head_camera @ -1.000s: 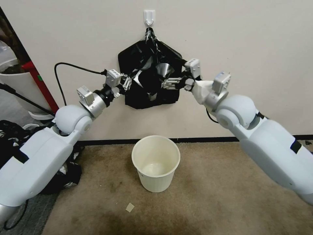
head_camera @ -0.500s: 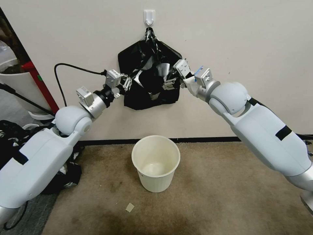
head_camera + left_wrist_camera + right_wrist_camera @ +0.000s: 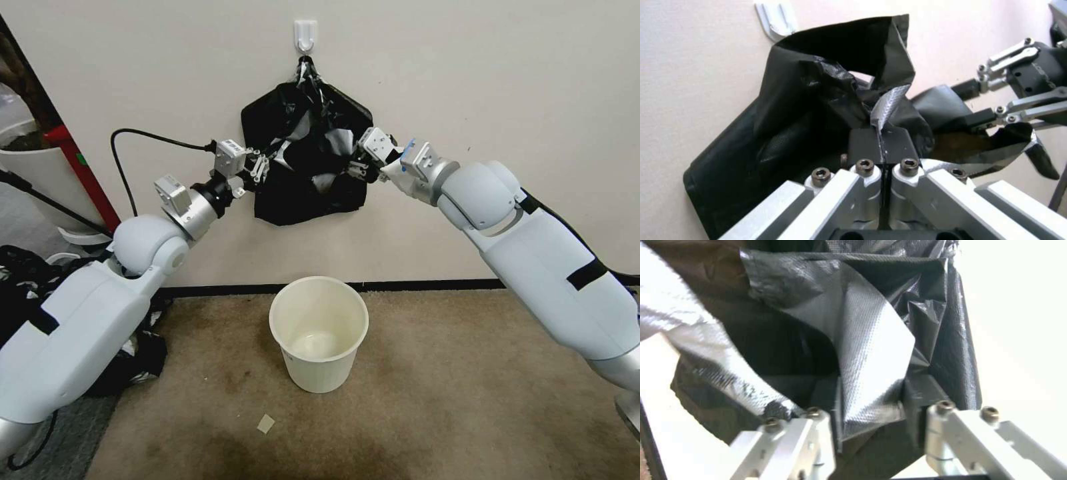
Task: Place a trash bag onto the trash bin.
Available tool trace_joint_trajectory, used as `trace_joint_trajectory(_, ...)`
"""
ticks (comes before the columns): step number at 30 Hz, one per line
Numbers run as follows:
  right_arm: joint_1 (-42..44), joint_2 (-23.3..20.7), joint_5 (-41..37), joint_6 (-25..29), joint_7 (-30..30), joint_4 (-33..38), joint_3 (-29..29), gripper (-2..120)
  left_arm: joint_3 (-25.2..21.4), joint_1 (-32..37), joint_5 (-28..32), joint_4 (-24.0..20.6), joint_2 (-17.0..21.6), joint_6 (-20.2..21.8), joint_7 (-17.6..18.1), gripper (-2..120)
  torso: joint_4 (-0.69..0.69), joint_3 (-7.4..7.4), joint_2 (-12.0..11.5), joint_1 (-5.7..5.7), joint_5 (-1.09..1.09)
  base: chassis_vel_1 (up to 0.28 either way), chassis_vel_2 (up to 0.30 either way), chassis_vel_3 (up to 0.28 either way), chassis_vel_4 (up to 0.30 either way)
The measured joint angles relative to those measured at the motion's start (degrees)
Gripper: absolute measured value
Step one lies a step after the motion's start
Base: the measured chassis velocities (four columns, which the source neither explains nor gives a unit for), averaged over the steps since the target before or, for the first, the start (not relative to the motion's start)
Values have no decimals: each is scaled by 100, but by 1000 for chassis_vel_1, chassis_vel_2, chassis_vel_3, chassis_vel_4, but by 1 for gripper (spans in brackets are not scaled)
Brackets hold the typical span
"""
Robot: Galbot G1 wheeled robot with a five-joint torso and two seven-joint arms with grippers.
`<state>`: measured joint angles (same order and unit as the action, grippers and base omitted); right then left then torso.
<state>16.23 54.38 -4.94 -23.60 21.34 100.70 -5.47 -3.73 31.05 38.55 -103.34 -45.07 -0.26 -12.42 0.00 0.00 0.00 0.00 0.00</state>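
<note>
On the carpet under the wall hook stands the cream-white trash bin (image 3: 319,333), upright and holding nothing. A flat black bundle (image 3: 287,200) hangs from the hook. The trash bag (image 3: 313,157) is its wrinkly front sheet, lifted away from the bundle. My left gripper (image 3: 263,167) is shut on the bag's left edge; in the left wrist view the film (image 3: 891,100) is pinched between the pads of that gripper (image 3: 882,143). At the bag's right side my right gripper (image 3: 353,167) is closing. A grey-sheened flap (image 3: 871,340) lies between the fingers of that gripper (image 3: 876,410).
A white wall hook (image 3: 305,33) carries the bundle. At the left are a heap of black plastic (image 3: 20,267), a larger white tub (image 3: 33,167), a red post (image 3: 83,173) and a black cable (image 3: 133,133). A paper scrap (image 3: 265,423) lies on the carpet.
My right arm has swung its elbow up and turned its wrist, keeping the gripper at the bag's right side. The grey flap has shifted. The left gripper has held still.
</note>
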Motion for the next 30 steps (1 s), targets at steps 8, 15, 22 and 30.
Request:
trace_joint_trajectory(8, 898, -125, -856, 230, -739, 490, 353, 0, -247, 344, -15, -146, -76, -4, 88, 0, 0, 0, 0, 0, 0, 0, 0, 0, 0)
trace_joint_trajectory(15, 2158, -11, -3724, -147, -2738, 1434, 662, 0, -879, 1110, -49, -588, -201, -16, 258, 0, 1, 0, 0, 0, 1, 0, 0, 0, 0)
trace_joint_trajectory(22, 3735, 549, -4611, -40, -3408, 2612, 1454, 0, -1722, 2300, -212, -1209, -464, -14, 308, 0, 0, -1, 0, 0, -1, 0, 0, 0, 0)
trace_joint_trajectory(30, 5112, 1251, -4454, 140, -3102, 3307, 1991, 0, -2207, 3240, -247, -1715, -729, -16, 308, 0, -1, -1, 0, 0, -1, 0, 0, 0, 0)
